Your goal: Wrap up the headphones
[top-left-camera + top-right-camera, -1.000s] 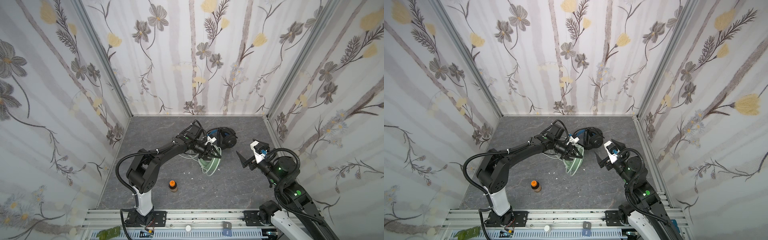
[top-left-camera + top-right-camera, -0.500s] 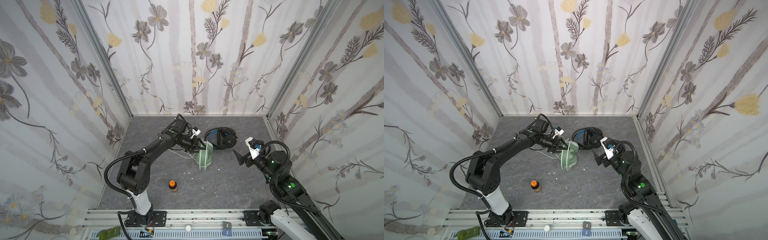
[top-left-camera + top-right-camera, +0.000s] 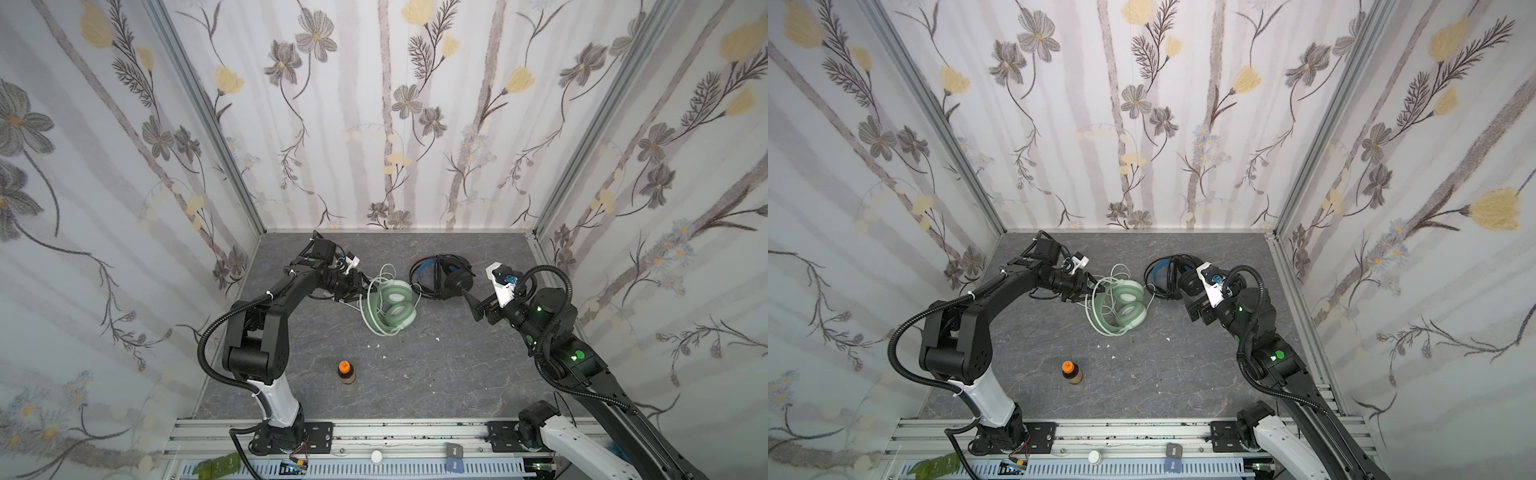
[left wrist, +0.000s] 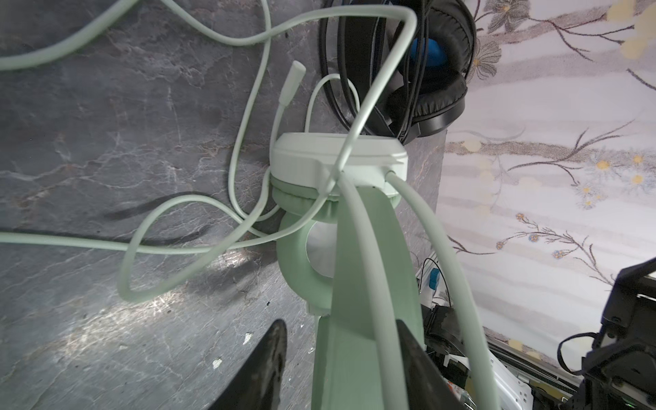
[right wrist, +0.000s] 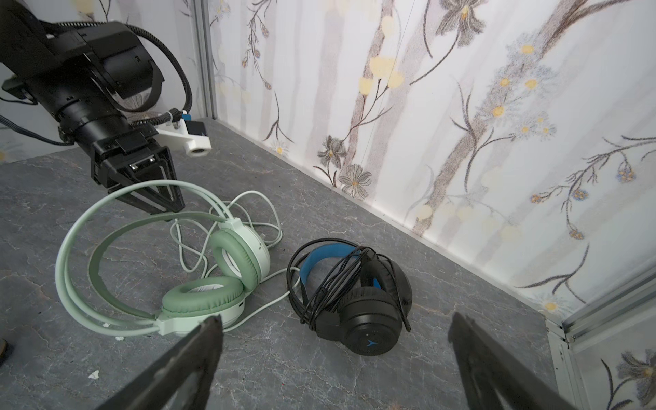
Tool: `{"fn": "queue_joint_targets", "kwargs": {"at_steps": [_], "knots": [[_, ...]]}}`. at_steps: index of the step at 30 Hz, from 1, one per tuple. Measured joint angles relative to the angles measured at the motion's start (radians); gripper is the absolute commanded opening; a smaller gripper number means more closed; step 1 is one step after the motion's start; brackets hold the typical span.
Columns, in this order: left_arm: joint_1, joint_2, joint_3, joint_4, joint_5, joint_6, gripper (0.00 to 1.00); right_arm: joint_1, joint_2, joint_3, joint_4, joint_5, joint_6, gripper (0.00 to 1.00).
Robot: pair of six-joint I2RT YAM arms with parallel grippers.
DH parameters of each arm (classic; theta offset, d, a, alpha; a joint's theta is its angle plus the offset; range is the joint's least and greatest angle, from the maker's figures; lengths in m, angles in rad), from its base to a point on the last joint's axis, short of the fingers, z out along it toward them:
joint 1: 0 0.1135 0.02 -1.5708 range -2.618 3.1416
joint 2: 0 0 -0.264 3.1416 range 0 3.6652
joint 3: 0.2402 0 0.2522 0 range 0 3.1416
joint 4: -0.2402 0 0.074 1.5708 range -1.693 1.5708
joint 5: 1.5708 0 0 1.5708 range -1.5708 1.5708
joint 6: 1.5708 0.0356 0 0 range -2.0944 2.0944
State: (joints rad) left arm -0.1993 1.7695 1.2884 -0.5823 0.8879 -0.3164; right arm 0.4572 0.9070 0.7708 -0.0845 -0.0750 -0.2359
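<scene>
Judging progress l-to-r: L gripper (image 3: 360, 286) sits astride the band (image 4: 365, 284) of the mint set (image 3: 392, 307), jaws part-way apart; left wrist view shows one jaw against the band and a gap at the other, so not clamped as far as I can see; mint set lies mid-floor (image 3: 436, 374), cups together, band to the left; its white cable (image 5: 248, 213) sprawls in loose loops on the far side, one strand running right to the black set (image 3: 444, 276); so not wrapped, prob. the step in hand; black set lies just right of it, black cable (image 5: 330, 280) bundled round the set itself, looks done; R gripper (image 3: 471, 305) hangs empty, jaws wide apart, just right of the black set; approx half done, I'd say.

Room: L arm's elbow is near the left wall (image 3: 124, 249), little swing there; far wall (image 3: 395, 166) well apart from both sets; near side is open floor bar a bottle (image 3: 346, 372) near-left, well apart from the mint set, plus a few white scraps; tight spot is the middle, sets just beside each other, grippers facing across them; pulling the strand could drag the black set; right wall (image 3: 623, 249) is near the R arm.
</scene>
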Motion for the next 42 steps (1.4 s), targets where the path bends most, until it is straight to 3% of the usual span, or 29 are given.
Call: {"fn": "queue_joint_targets", "kwargs": {"at_steps": [7, 11, 16, 23, 32, 42], "knots": [[0.011, 0.0, 0.003, -0.001, -0.04, 0.002, 0.48, 0.001, -0.003, 0.004, -0.006, 0.004, 0.0, 1.0], [0.033, 0.007, 0.032, -0.024, -0.122, -0.005, 0.49, 0.002, -0.003, 0.005, -0.007, 0.007, -0.001, 1.0], [0.072, 0.062, 0.085, -0.074, -0.221, -0.006, 0.57, 0.002, 0.013, 0.014, -0.009, 0.007, -0.002, 1.0], [0.112, 0.072, 0.197, -0.183, -0.404, -0.005, 0.82, 0.003, 0.019, 0.022, -0.007, 0.008, -0.008, 1.0], [0.124, 0.055, 0.271, -0.351, -0.583, 0.041, 0.84, 0.004, 0.032, 0.022, -0.003, 0.014, -0.009, 1.0], [0.068, -0.282, -0.014, -0.382, -0.668, -0.081, 0.91, 0.006, 0.052, 0.02, 0.001, 0.023, -0.012, 1.0]]}}
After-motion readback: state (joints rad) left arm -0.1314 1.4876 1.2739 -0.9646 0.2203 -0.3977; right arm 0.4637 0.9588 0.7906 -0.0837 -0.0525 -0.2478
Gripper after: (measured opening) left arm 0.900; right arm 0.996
